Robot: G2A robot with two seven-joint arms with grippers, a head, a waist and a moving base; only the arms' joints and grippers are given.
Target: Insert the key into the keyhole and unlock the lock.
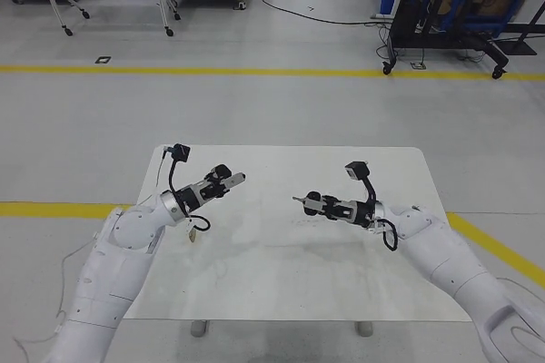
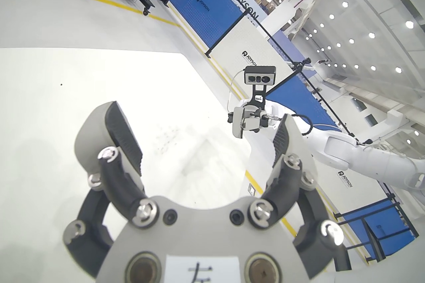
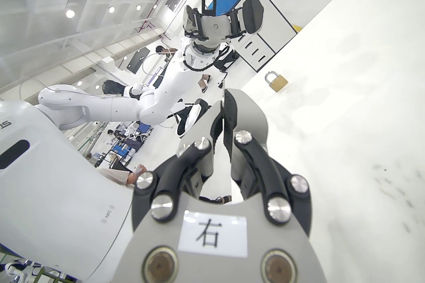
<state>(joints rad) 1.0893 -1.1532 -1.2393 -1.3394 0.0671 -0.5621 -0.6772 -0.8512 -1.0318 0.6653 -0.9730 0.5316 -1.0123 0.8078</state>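
A brass padlock (image 1: 193, 233) with a silver shackle lies near the table's left edge, beside my left forearm; it also appears on the tabletop as the padlock (image 3: 276, 81). My left gripper (image 1: 236, 178) hangs above the table's left half, open with nothing between its fingers (image 2: 113, 131). My right gripper (image 1: 307, 202) hovers over the table's middle right, facing the left one. Its pads (image 3: 229, 121) are pressed together, and a thin metal key tip (image 1: 296, 199) sticks out toward the left gripper. The padlock is well apart from both grippers.
The white table (image 1: 282, 272) carries nothing else. Its edges are close to both arms' elbows. Yellow floor lines run behind and beside it, and a black wheeled cart (image 1: 445, 41) stands far back on the right.
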